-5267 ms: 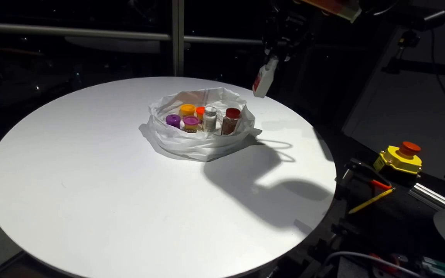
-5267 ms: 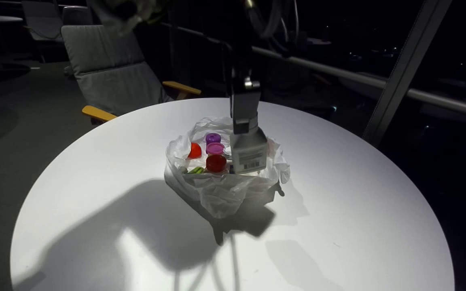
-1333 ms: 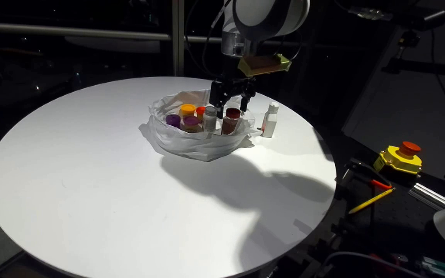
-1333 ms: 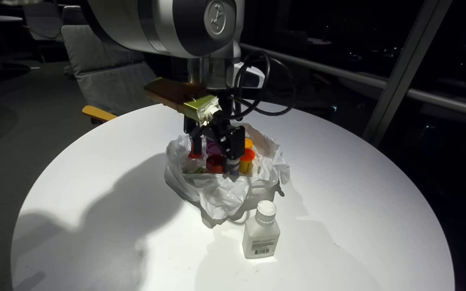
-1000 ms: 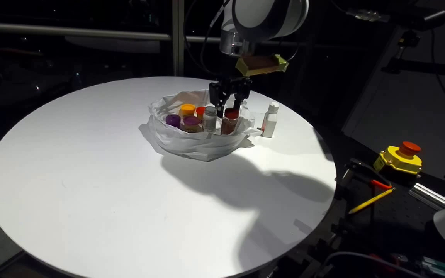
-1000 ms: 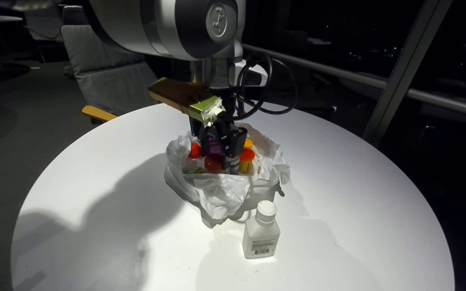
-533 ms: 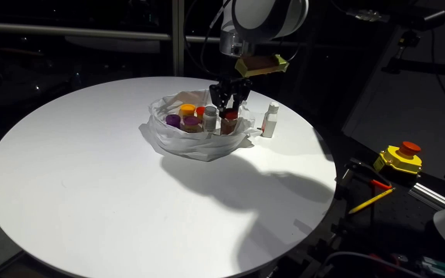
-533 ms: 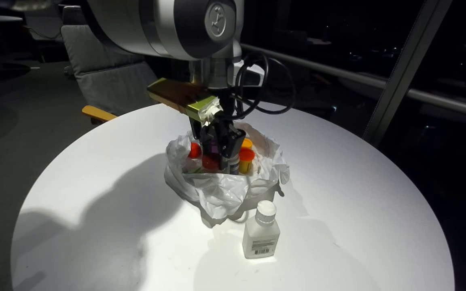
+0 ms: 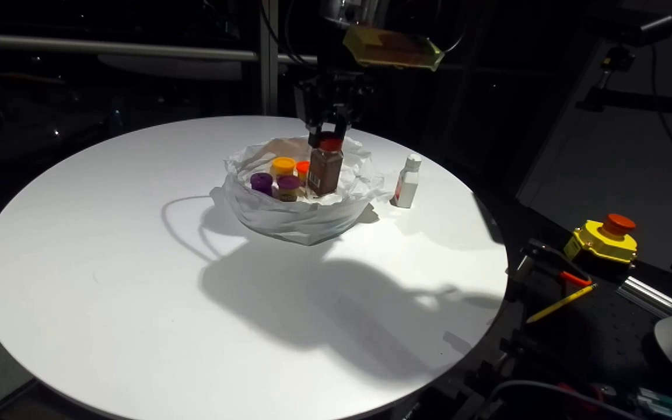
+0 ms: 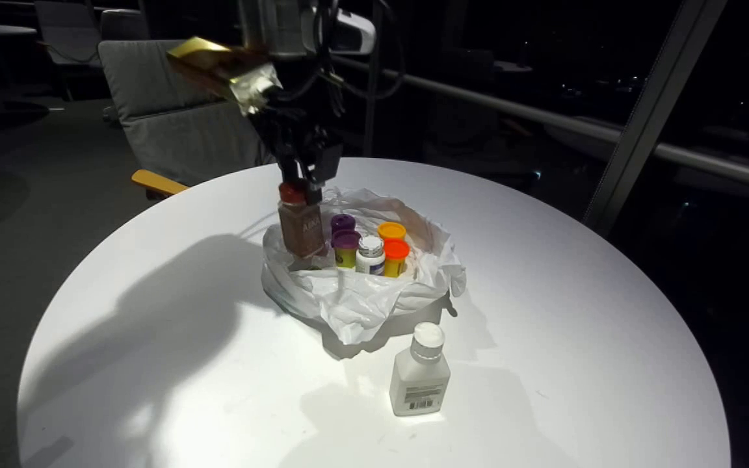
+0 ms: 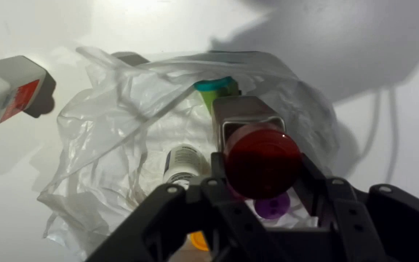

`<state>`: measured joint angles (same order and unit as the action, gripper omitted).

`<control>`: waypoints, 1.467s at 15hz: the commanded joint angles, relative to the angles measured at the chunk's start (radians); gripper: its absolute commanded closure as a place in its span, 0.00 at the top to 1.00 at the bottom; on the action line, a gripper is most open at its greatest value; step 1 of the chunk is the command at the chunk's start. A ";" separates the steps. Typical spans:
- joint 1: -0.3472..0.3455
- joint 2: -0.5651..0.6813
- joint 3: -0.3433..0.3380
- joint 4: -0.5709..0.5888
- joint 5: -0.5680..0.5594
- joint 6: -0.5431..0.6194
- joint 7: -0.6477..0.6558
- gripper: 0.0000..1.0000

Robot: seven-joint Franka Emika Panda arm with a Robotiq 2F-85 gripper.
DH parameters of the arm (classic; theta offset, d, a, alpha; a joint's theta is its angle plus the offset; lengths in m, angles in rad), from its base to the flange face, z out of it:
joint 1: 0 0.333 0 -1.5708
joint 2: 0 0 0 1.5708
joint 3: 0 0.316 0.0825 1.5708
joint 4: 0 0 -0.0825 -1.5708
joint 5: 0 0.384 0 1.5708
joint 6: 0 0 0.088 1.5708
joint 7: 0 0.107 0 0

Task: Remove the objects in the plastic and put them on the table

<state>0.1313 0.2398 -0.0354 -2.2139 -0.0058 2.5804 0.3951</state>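
Round white table (image 9: 108,280), under the bag (image 9: 295,219). Bag translucent, whitish, wrinkled, mouth spread wide. Gripper (image 11: 261,160) partly closed, clamped on the red cap (image 10: 291,193) of a brown jar (image 10: 302,231); jar lettered, slightly tilted, over the bag's interior, clearance from the rim not determinable. White bottle (image 10: 420,380) upright, labelled, near the bag, apart. Within the bag: smaller white bottle (image 10: 370,257), tubs (image 10: 395,253) with orange, red-orange and purple lids.

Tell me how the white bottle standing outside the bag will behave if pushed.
Probably no rolling: the white bottle is upright and flat-sided. Pushed near the top, it might tip, being taller than wide. Pushed low, it would likely slide across the smooth-looking tabletop.
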 commanded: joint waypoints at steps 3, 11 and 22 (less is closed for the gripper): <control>-0.015 -0.311 0.057 -0.238 0.127 0.021 0.076 0.24; -0.074 -0.260 0.046 -0.329 0.331 0.041 0.026 0.24; -0.034 -0.021 -0.110 -0.271 -0.189 0.121 0.501 0.24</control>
<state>0.0607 0.2016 -0.1152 -2.5231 -0.1482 2.7377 0.8301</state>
